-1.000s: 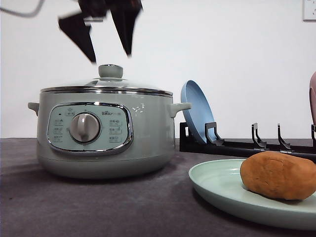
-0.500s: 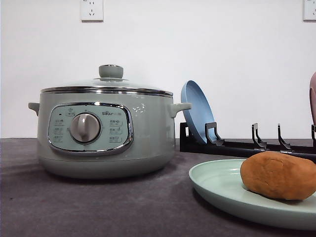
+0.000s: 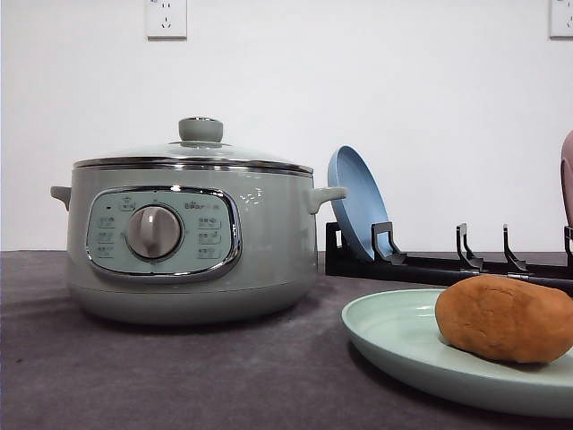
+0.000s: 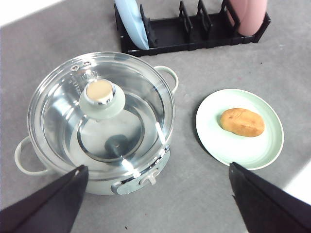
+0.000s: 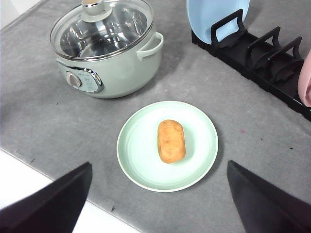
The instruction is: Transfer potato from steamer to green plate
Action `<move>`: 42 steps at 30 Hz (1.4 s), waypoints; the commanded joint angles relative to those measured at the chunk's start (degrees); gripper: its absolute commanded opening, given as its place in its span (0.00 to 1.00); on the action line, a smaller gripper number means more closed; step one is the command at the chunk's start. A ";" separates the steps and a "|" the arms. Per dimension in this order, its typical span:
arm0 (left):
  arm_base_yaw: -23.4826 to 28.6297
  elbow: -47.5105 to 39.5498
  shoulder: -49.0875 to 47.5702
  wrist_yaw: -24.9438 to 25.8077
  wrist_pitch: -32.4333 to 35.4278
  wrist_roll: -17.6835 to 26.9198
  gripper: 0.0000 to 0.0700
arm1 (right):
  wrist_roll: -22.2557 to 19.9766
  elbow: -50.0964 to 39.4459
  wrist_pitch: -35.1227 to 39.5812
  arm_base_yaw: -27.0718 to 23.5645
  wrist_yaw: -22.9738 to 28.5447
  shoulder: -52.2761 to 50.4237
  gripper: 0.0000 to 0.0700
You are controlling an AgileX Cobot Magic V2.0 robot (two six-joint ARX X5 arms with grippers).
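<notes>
Right wrist view: potato (image 5: 171, 141) lies on the green plate (image 5: 141, 160), below and between the spread fingers of the right claw (image 5: 158, 204). Left claw (image 4: 158, 204) also spread, high over the steamer (image 4: 99, 121), lid on, pot empty. Transfer looks done; next, likely just retreat.

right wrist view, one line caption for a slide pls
Potato lying on the green plate, lidded steamer behind it, open right end effector hovering above.
</notes>
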 commanded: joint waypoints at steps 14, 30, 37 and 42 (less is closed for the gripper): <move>-0.31 -32.25 -28.22 3.06 14.16 -6.37 0.85 | 0.55 0.92 0.48 0.30 -0.07 0.11 0.80; -0.31 -32.25 -28.34 3.06 15.05 -6.35 0.04 | 0.01 0.92 0.50 0.31 -0.07 0.11 0.16; -0.31 -32.25 -28.32 3.06 14.88 -6.37 0.00 | 0.12 0.92 0.85 0.28 -0.07 0.11 0.00; -0.31 -32.25 -28.32 3.06 14.88 -6.39 0.00 | 0.12 0.92 0.85 0.31 -0.04 0.11 0.00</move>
